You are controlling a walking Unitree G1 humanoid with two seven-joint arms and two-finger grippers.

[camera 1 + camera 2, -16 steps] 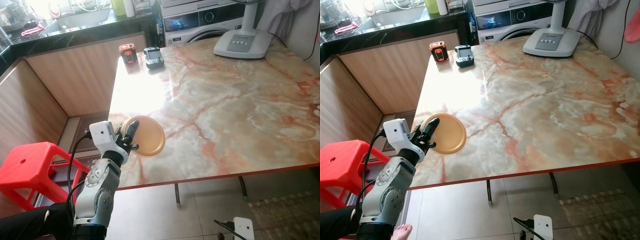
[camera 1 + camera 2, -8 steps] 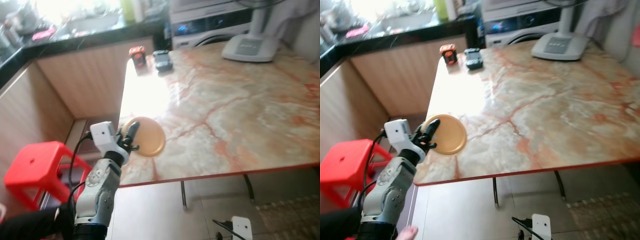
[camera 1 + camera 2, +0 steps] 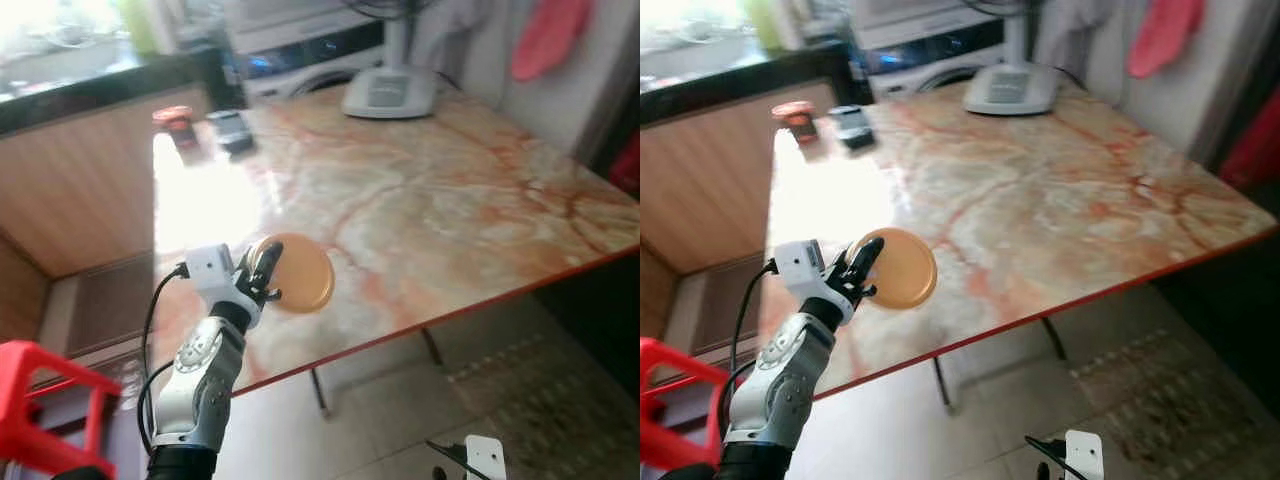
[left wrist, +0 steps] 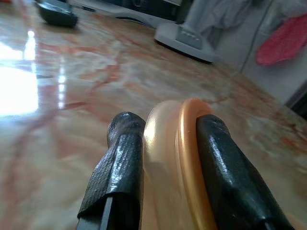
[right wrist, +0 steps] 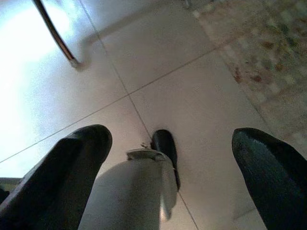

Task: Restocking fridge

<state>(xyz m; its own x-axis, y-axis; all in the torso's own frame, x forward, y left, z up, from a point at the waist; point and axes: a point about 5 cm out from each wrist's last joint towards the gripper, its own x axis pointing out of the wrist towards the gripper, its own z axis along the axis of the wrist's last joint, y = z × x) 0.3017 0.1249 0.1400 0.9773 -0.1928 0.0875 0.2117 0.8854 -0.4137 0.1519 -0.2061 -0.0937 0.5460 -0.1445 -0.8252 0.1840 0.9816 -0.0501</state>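
Near the left edge of the marbled worktop (image 3: 450,200), the left hand (image 3: 262,272) is clenched on one pale see-through container with an orange lid (image 3: 300,272), its two black fingers (image 4: 120,163) pinching the rim from either side. From the head views the container looks flat and round, held just over the worktop's left part, though whether it touches the surface cannot be told. The left wrist view adds what the head views lack: the container seen edge-on, its glossy rim sandwiched tightly between the finger pads, with the marble stretching away behind it. The right hand (image 5: 168,182) hangs low over the tiled floor (image 5: 158,72), its two fingers spread wide apart and grasping nothing; between them a pale rounded part and a small dark shape appear, too unclear to name. A metal leg (image 5: 55,36) crosses a corner of that view. At the far end of the worktop stand a grey fan base (image 3: 390,92), one dark device (image 3: 232,130) and one small red-and-black object (image 3: 172,118), all blurred so their details are lost. Behind them a washing machine (image 3: 300,60) sits, cut off by the frame. A pinkish-red cloth (image 3: 545,35) hangs on the wall at the right. One red stool (image 3: 45,400) is partly cropped at the lower left.
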